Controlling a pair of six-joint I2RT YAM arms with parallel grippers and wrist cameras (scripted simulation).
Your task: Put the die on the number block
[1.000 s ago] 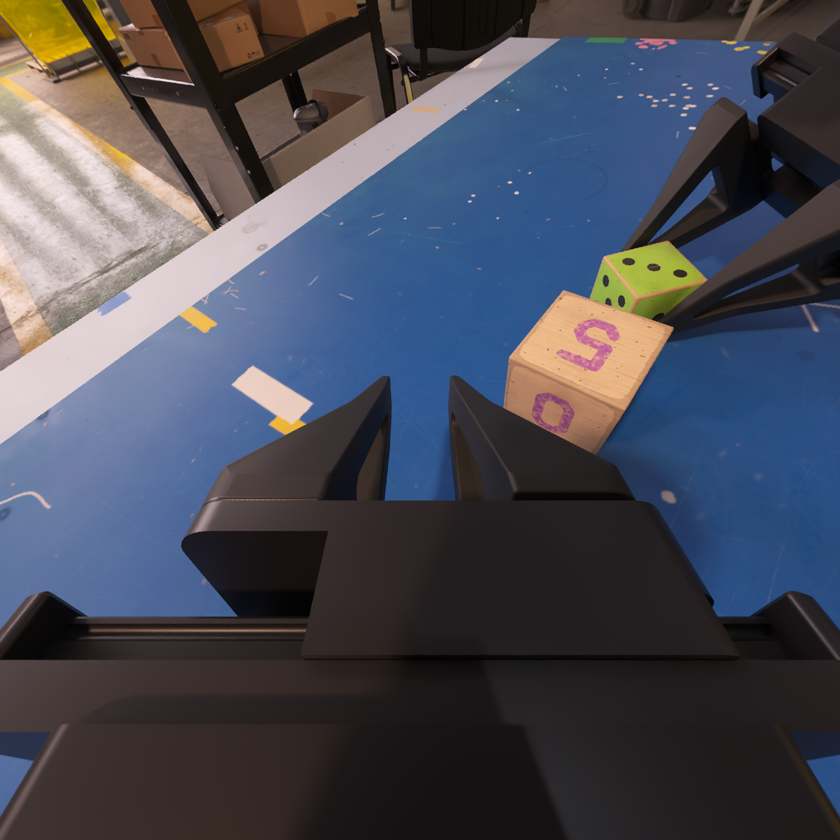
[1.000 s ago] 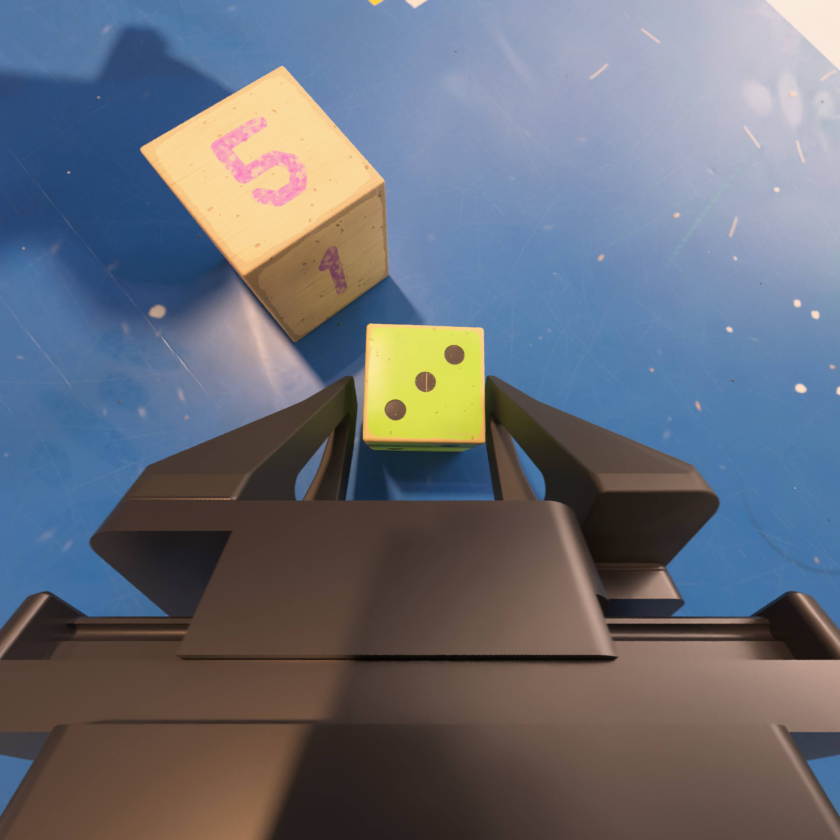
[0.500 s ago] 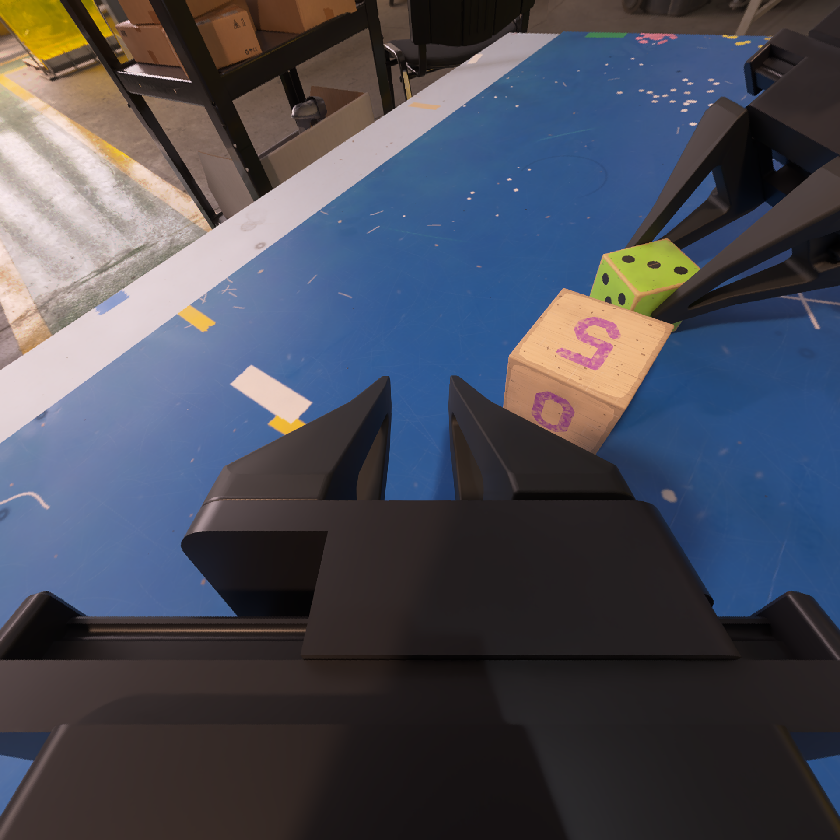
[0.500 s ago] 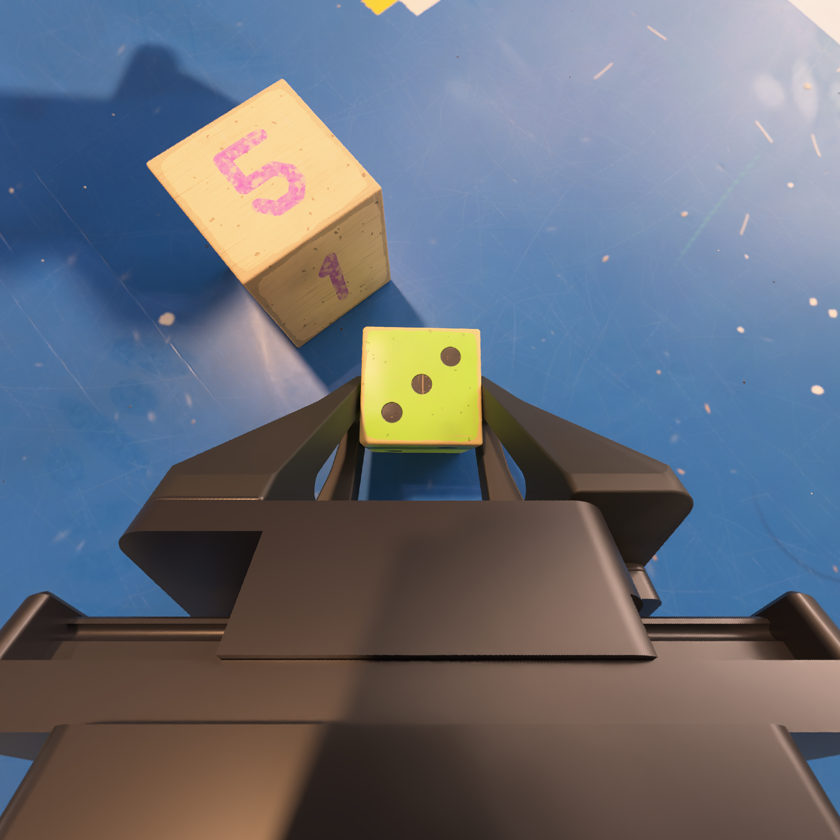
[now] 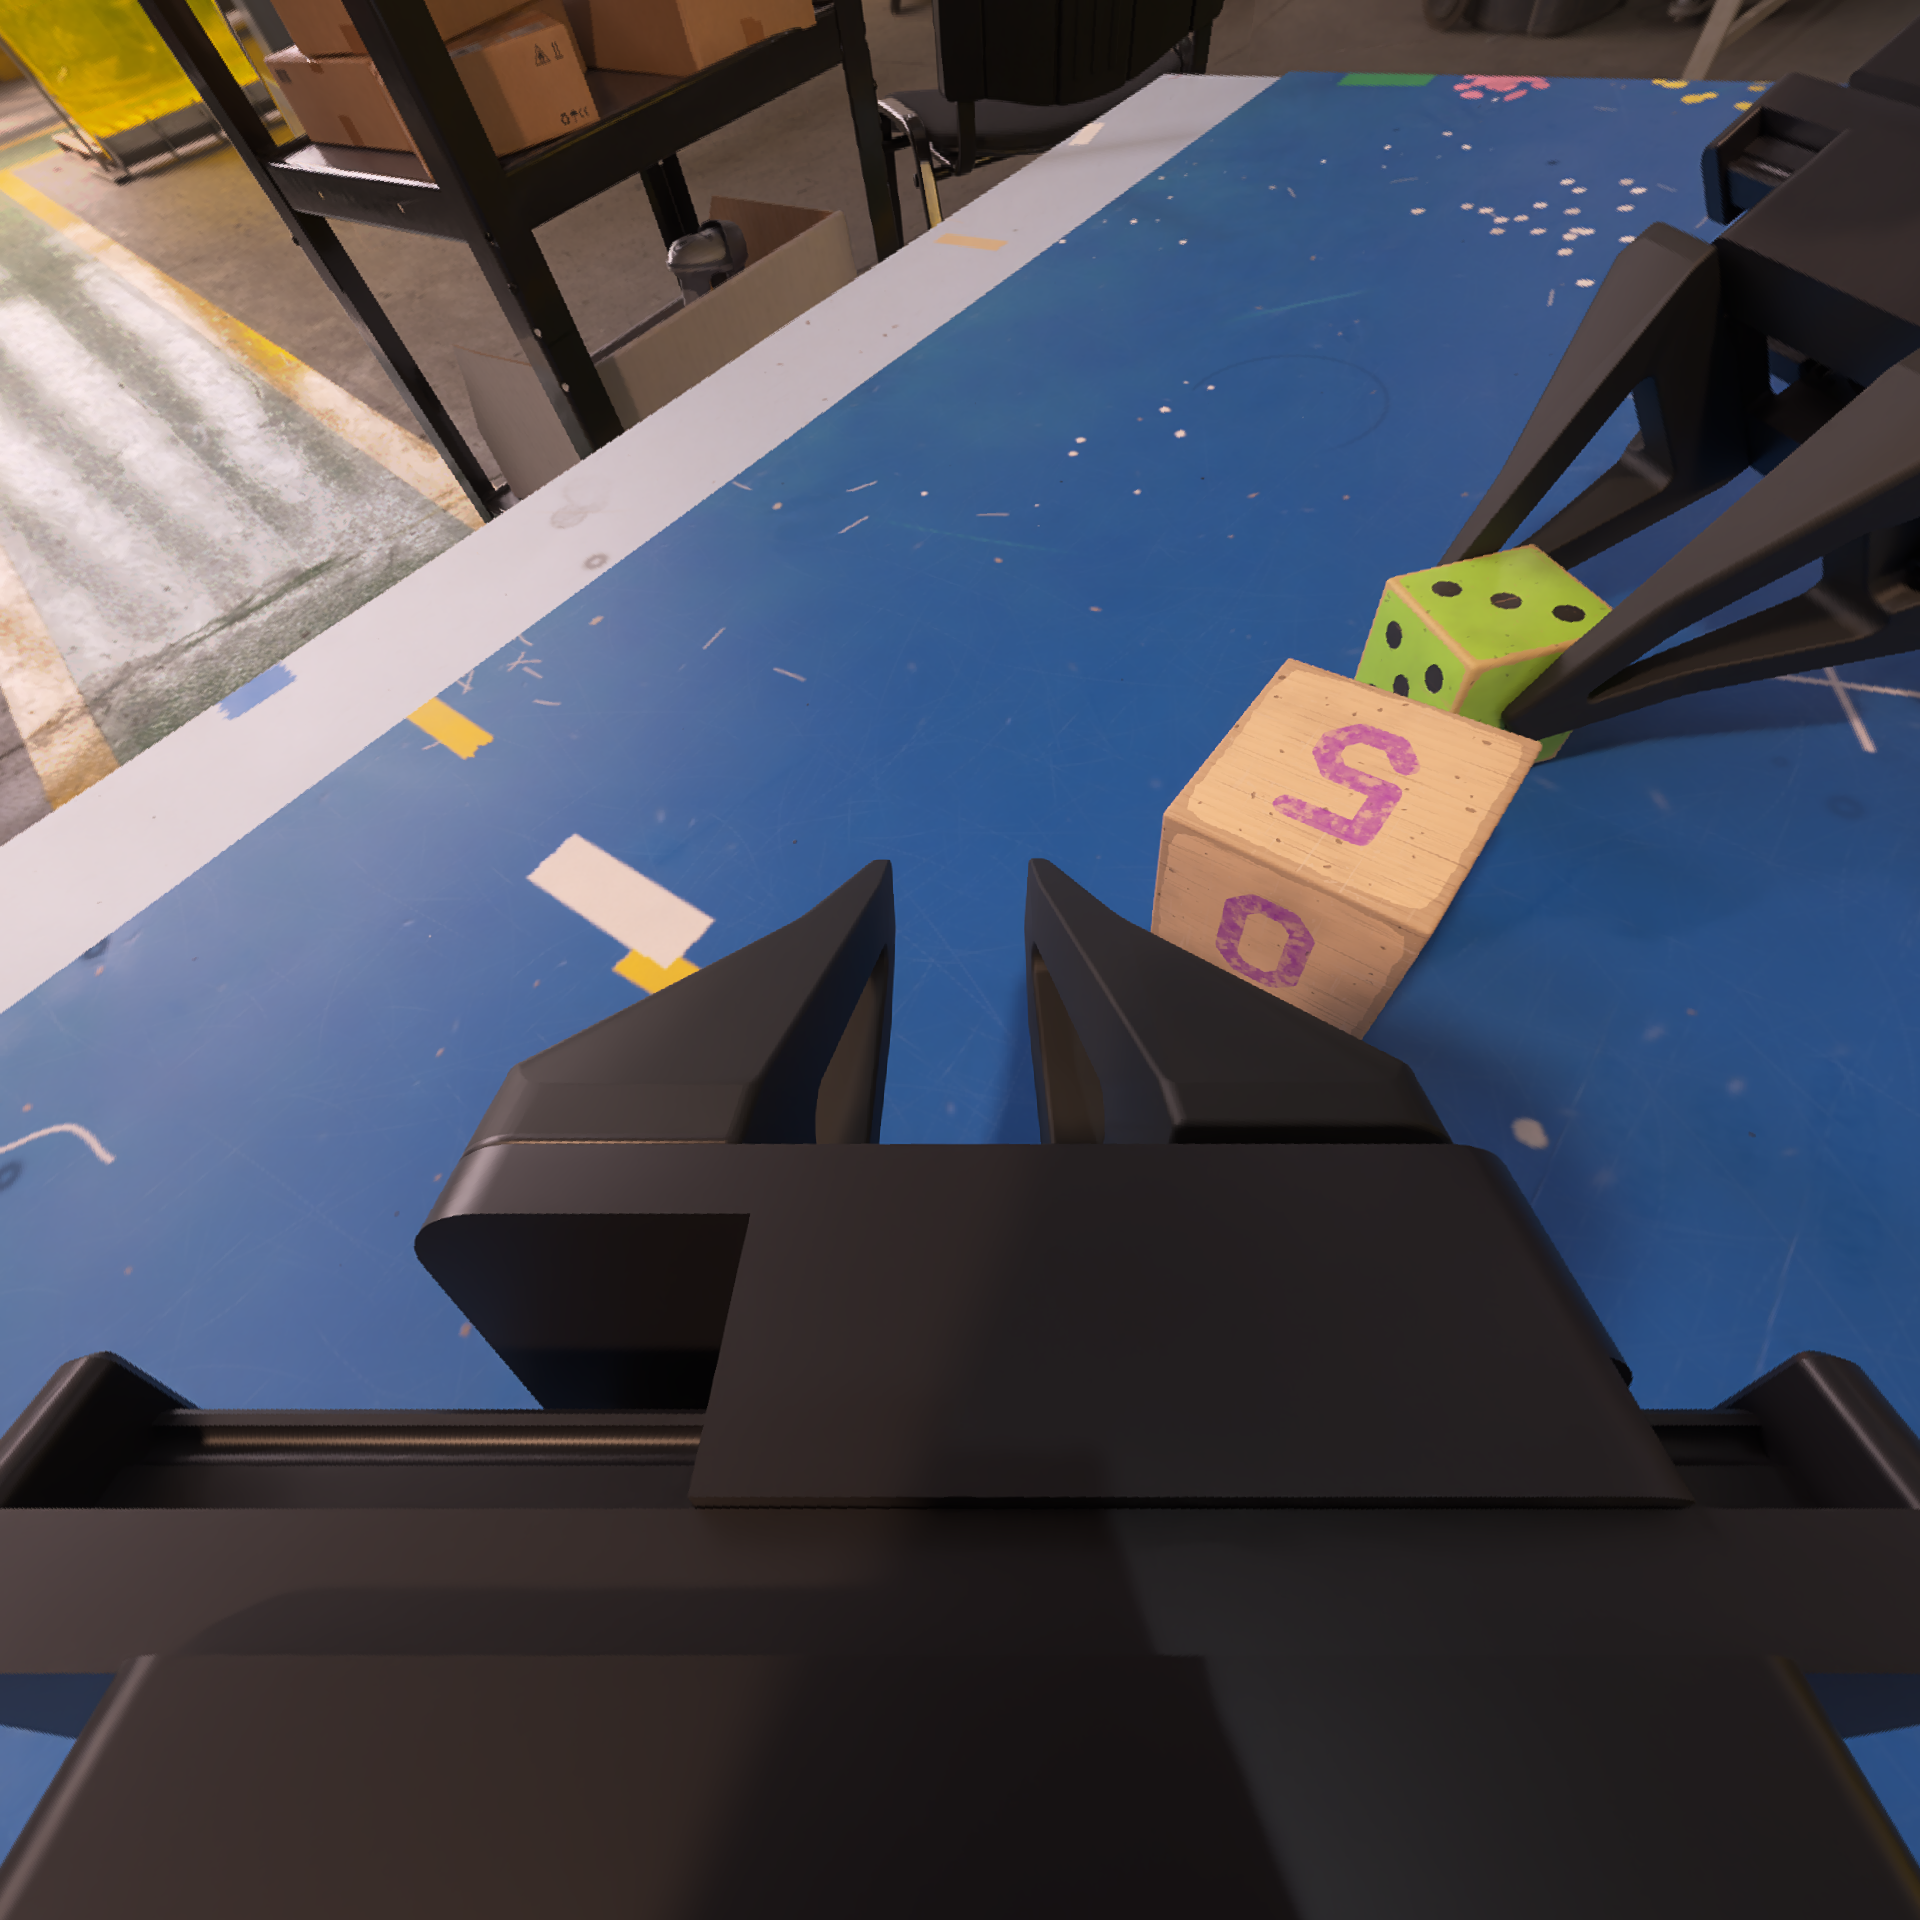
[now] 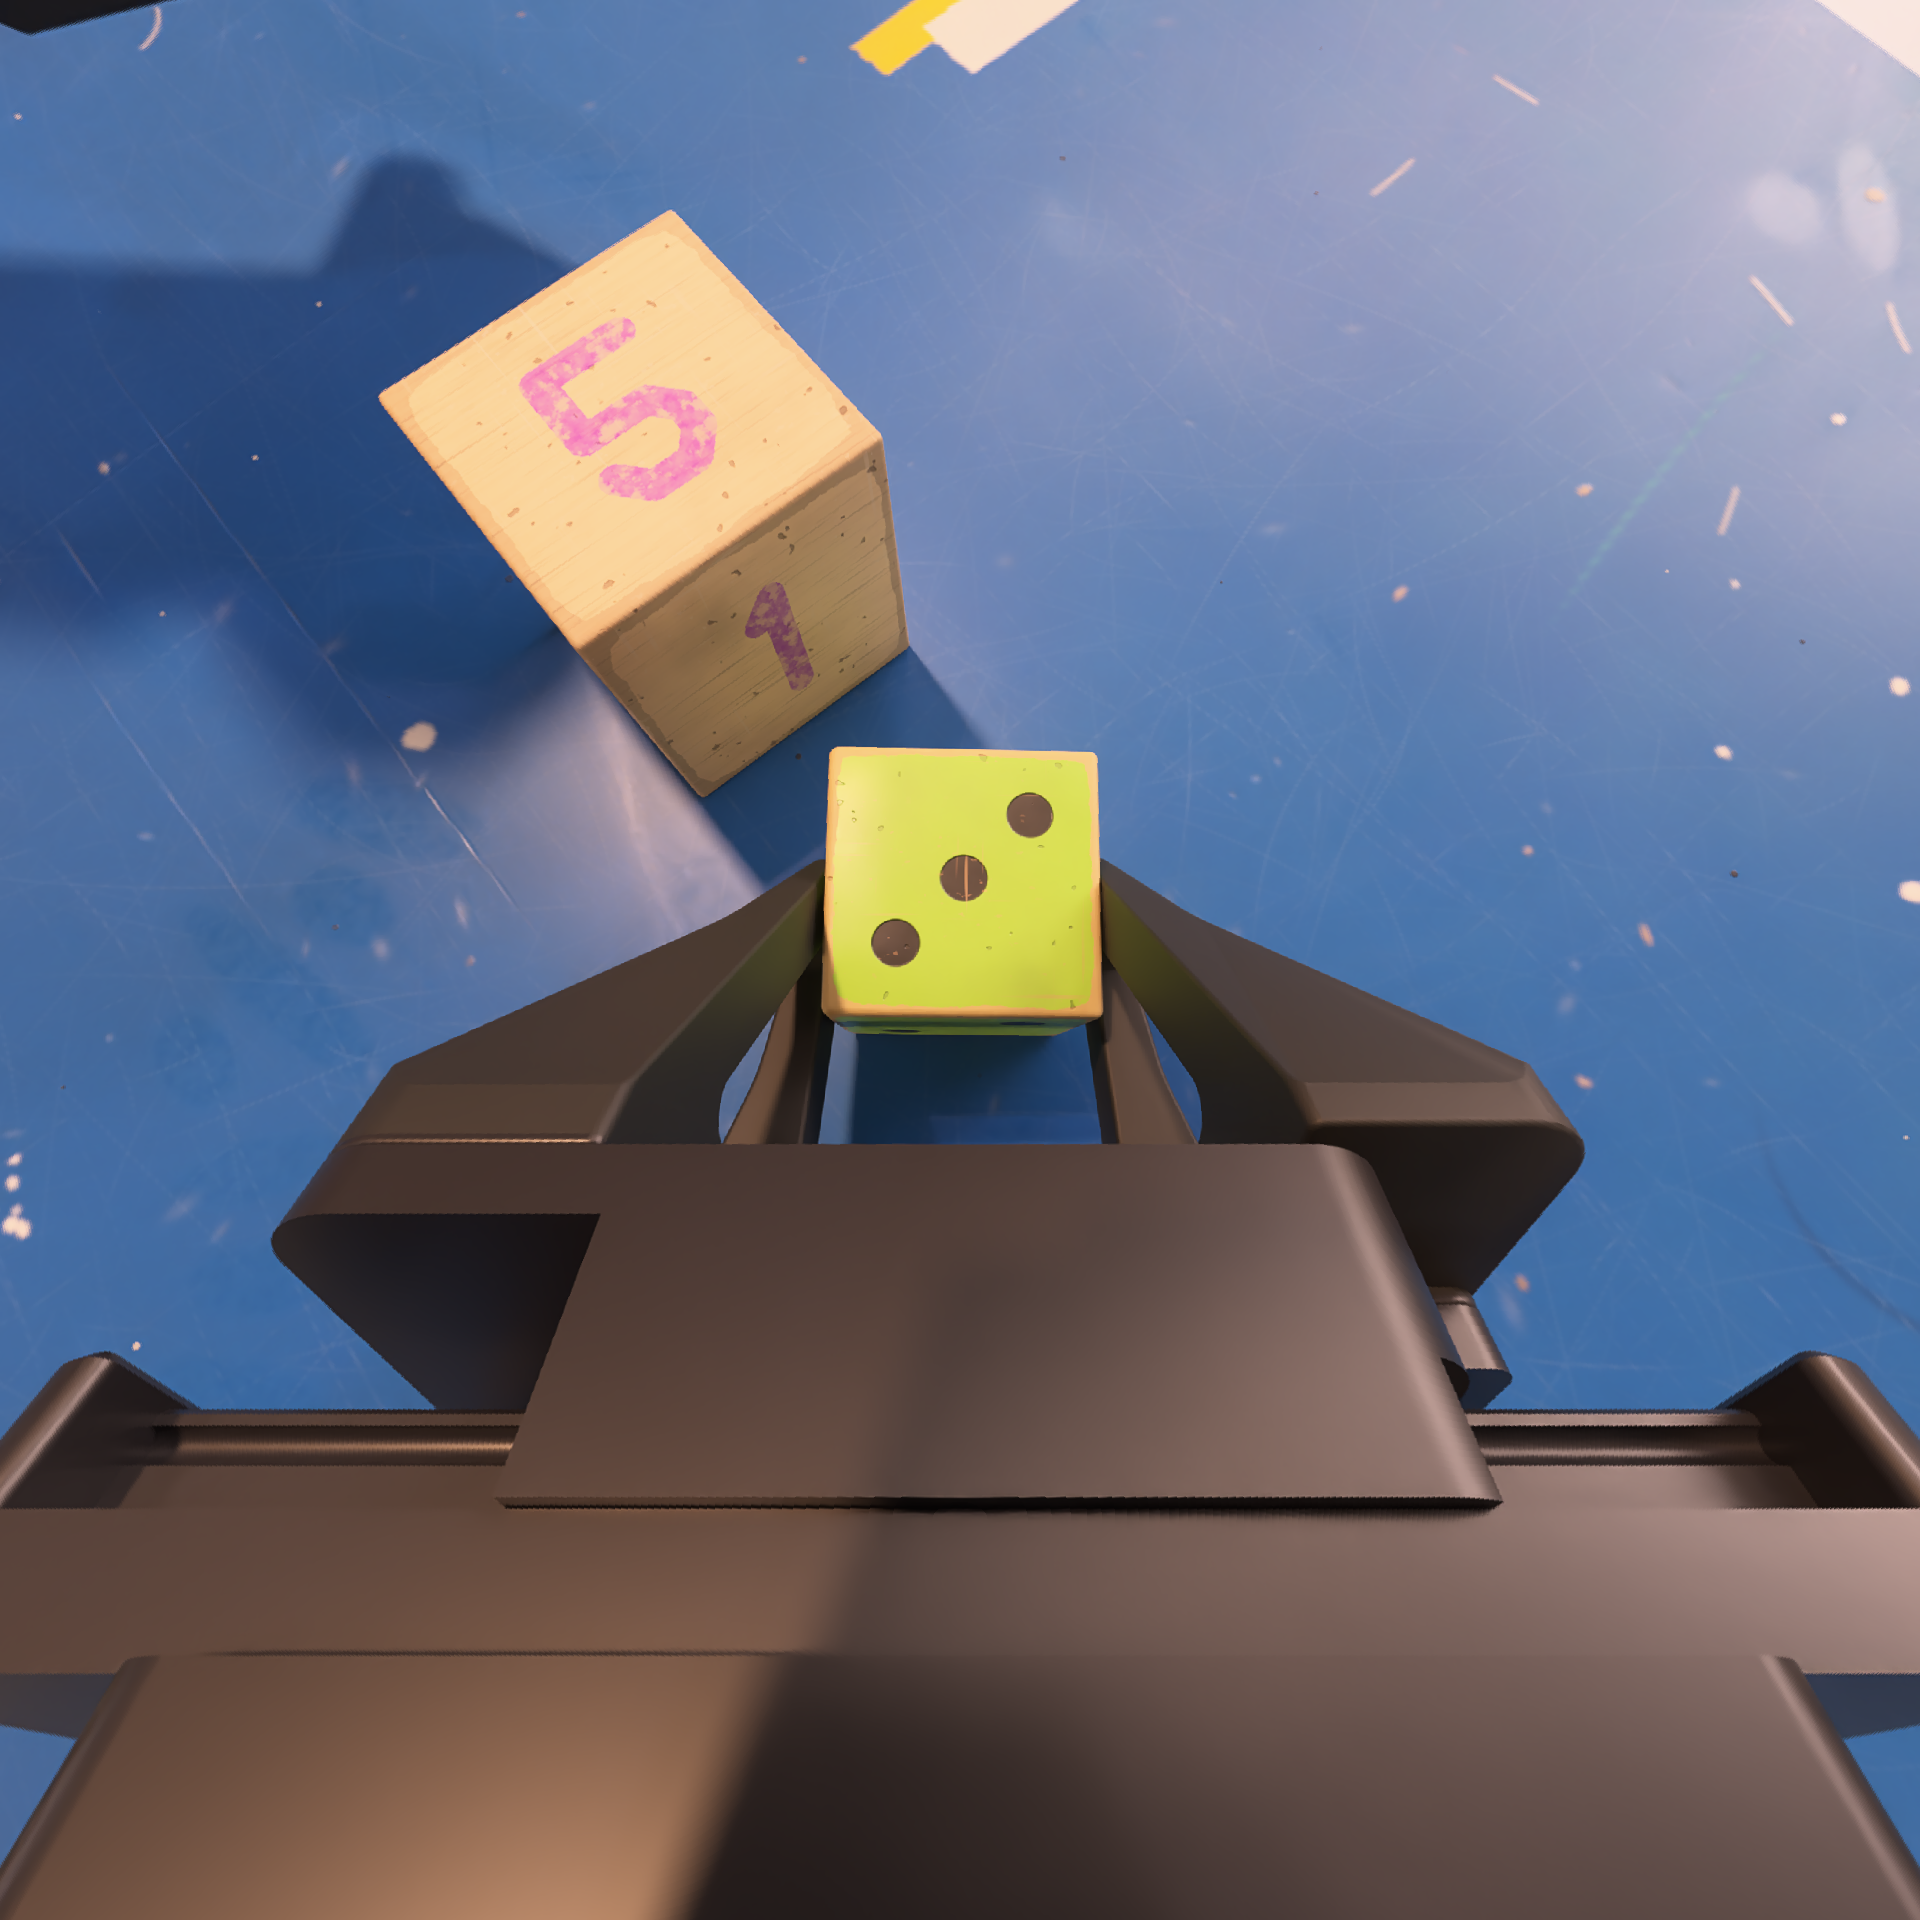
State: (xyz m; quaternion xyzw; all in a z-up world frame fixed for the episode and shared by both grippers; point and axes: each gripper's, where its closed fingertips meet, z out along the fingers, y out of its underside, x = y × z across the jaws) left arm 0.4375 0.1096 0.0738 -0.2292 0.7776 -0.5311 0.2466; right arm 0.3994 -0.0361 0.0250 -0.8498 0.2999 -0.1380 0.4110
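A green die [image 6: 961, 883] with black dots is between my right gripper's [image 6: 962, 904] fingers, which press on both its sides. It sits low, right next to the wooden number block [image 6: 644, 416] with pink numerals, which stands on the blue table to the die's front left. In the left wrist view the die [image 5: 1475, 634] shows just behind the block [image 5: 1340, 800], with the right gripper [image 5: 1486, 634] clamped on it. My left gripper [image 5: 959, 873] is partly open and empty, low over the table just left of the block.
The blue table [image 5: 935, 520] has a grey edge strip [image 5: 520, 582] on its left. Beyond it stand a black shelf rack with cardboard boxes [image 5: 468, 104] and a box on the floor [image 5: 727, 301]. White and yellow tape [image 5: 623, 899] lies on the table by my left gripper.
My right gripper's fingers closed in from both sides until they press on the die. The right wrist view shifted slightly. My left gripper and the block have not moved.
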